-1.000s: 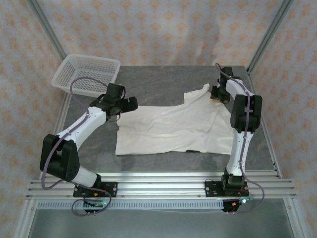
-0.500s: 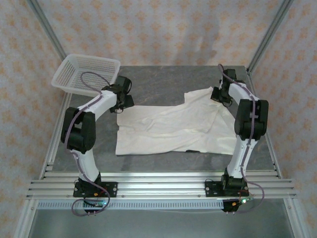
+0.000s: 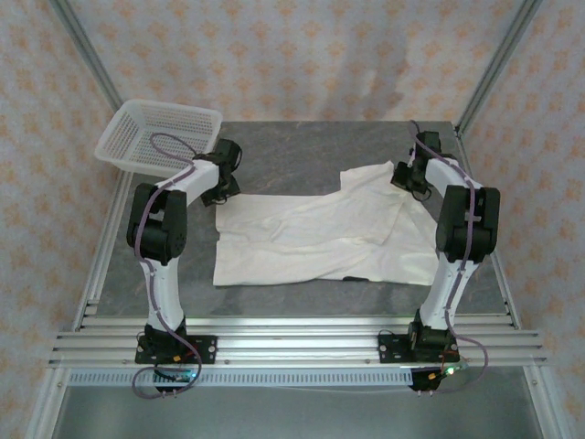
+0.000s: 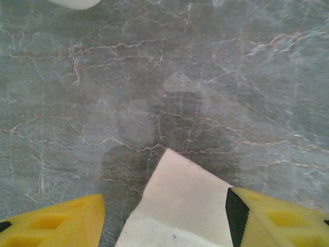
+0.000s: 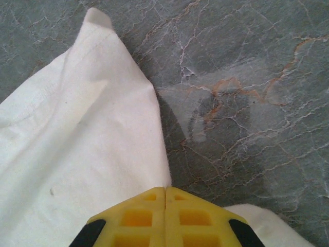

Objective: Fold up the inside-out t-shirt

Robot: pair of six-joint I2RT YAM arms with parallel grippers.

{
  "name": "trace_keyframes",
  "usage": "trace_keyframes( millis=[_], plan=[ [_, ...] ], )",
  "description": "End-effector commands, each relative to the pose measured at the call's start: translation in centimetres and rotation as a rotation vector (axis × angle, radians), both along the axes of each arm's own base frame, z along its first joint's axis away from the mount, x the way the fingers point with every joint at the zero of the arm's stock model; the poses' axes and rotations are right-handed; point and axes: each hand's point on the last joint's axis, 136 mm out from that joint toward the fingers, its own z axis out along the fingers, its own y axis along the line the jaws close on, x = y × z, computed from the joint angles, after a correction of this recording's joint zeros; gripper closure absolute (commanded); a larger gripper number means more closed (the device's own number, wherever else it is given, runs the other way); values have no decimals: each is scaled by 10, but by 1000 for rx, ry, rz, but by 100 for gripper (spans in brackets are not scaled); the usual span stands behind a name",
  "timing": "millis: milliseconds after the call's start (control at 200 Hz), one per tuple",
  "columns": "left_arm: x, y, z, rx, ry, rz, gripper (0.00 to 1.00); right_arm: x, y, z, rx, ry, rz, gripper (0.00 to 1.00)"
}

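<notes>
The inside-out t-shirt (image 3: pixel 320 233) lies spread and wrinkled on the grey marble table, cream-white, with one sleeve pointing to the far right. My left gripper (image 3: pixel 222 187) sits at the shirt's far left corner. In the left wrist view its yellow fingers (image 4: pixel 277 218) stand apart on either side of that pointed cloth corner (image 4: pixel 180 200), low over the table. My right gripper (image 3: pixel 407 176) is at the far right sleeve. There its two fingertips (image 5: pixel 165 191) are pressed together right on the edge of the cloth (image 5: pixel 87 134), which runs under them.
A white plastic mesh basket (image 3: pixel 160 137) stands at the far left corner of the table, just beyond the left gripper. Metal frame posts rise at the table's far corners, and a rail (image 3: pixel 292 334) runs along the near edge by the arm bases.
The left arm has lowered its gripper to the shirt's far left corner while its jaws narrowed. The right gripper has shut on the sleeve edge and barely moved.
</notes>
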Motion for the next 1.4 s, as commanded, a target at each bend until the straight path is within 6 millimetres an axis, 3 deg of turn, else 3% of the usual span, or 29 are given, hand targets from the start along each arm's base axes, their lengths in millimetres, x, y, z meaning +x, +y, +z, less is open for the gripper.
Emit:
trace_keyframes(
  millis=[0, 165, 265, 430, 686, 981, 1201, 1396],
  plan=[
    [-5, 7, -3, -2, -2, 28, 39, 6, -1, 20, 6, -43, -11, 100],
    [5, 4, -17, -33, 11, 19, 49, 6, -1, 20, 10, -38, -19, 100],
    [9, 4, -17, -52, -7, 30, 65, 4, -2, 20, 6, -33, -23, 100],
    [11, 6, -12, -79, -19, 48, 100, 5, -9, 22, 42, -50, -77, 100],
    [-4, 18, 27, -125, -86, 91, 100, 7, -55, 36, 160, -137, -271, 100],
    [-4, 6, 47, -197, -133, 54, 100, 5, -49, 30, 195, -119, -251, 100],
    [-6, 11, 71, -177, -164, 53, 100, 3, -53, 48, 199, -150, -270, 100],
    [-30, 10, 73, -193, -165, 53, 100, -29, -68, 45, 251, -184, -390, 100]
  ],
)
